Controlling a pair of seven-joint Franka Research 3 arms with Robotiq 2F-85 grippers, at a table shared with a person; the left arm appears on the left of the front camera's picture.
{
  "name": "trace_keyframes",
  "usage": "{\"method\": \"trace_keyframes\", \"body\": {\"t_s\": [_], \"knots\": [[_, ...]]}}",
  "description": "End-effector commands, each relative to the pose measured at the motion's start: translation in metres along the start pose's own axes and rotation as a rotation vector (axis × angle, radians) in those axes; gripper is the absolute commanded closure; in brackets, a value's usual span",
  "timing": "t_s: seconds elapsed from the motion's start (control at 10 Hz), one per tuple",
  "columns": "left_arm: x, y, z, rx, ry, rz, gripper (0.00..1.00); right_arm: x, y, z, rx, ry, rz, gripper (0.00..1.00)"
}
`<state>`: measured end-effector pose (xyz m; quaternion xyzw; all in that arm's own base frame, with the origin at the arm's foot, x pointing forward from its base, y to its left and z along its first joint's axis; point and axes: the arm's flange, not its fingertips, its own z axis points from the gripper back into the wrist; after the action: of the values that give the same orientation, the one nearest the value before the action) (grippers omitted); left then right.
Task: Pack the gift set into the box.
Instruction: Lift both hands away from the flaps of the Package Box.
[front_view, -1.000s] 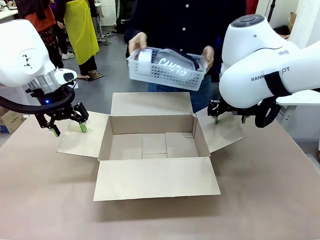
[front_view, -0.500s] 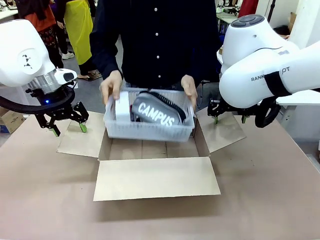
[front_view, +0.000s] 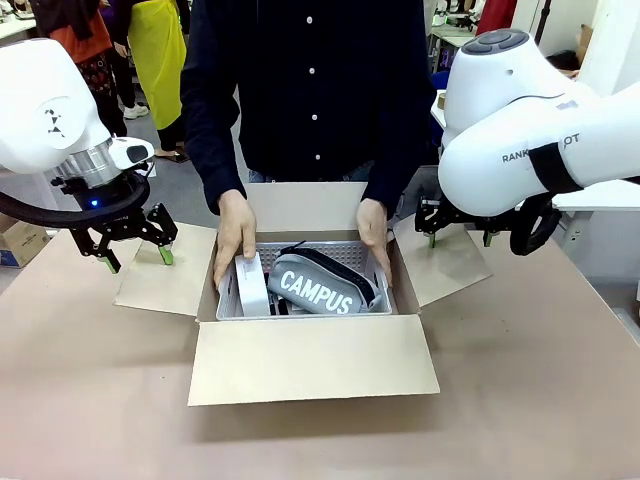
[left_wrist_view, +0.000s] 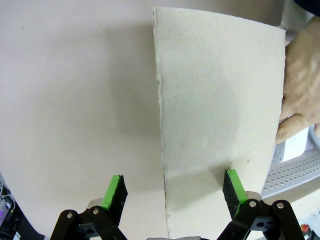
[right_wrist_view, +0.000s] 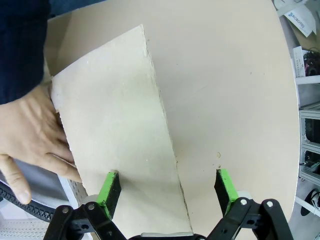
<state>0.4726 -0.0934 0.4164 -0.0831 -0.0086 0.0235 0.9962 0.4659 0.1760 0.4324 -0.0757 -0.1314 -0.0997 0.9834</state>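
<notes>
The grey perforated tray (front_view: 345, 252) sits inside the big brown carton (front_view: 312, 357), held at both ends by a person's hands (front_view: 236, 235). In it lie the grey "CAMPUS" pouch (front_view: 315, 285) and a white flat packet (front_view: 251, 283). My left gripper (front_view: 135, 250) hangs open over the carton's left flap (left_wrist_view: 215, 120), nothing between its fingers. My right gripper (front_view: 460, 236) hangs open over the right flap (right_wrist_view: 117, 150), likewise holding nothing. Tray corners show in both wrist views, the tray (left_wrist_view: 295, 172) beside one hand and the tray (right_wrist_view: 45, 187) under the other.
The carton's front and side flaps are spread open over the brown table (front_view: 520, 400); its back flap stands up. The person stands close at the far edge, leaning over the carton. Other people stand farther back at the left.
The person has lowered the tray from chest height down into the carton. Both arms have stayed still.
</notes>
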Motion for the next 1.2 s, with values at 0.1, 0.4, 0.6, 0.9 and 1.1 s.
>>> {"method": "trace_keyframes", "body": {"t_s": [0.1,0.4,0.6,0.9,1.1], "knots": [[-0.001,0.000,0.001,0.018,-0.010,0.007,0.00,0.002,0.001,0.002,-0.028,-0.017,-0.019,0.00],[-0.001,0.000,0.001,0.018,-0.010,0.007,0.00,0.002,0.001,0.002,-0.028,-0.017,-0.019,0.00],[-0.001,0.000,0.001,0.018,-0.010,0.007,0.00,0.002,0.001,0.002,-0.028,-0.017,-0.019,0.00],[-0.022,0.084,0.060,-0.390,0.262,-0.209,0.00,0.012,-0.096,0.049,0.381,0.249,0.060,0.00],[-0.036,0.180,0.067,-0.883,0.409,-0.345,0.00,0.016,-0.213,0.041,0.816,0.467,-0.051,0.00]]}}
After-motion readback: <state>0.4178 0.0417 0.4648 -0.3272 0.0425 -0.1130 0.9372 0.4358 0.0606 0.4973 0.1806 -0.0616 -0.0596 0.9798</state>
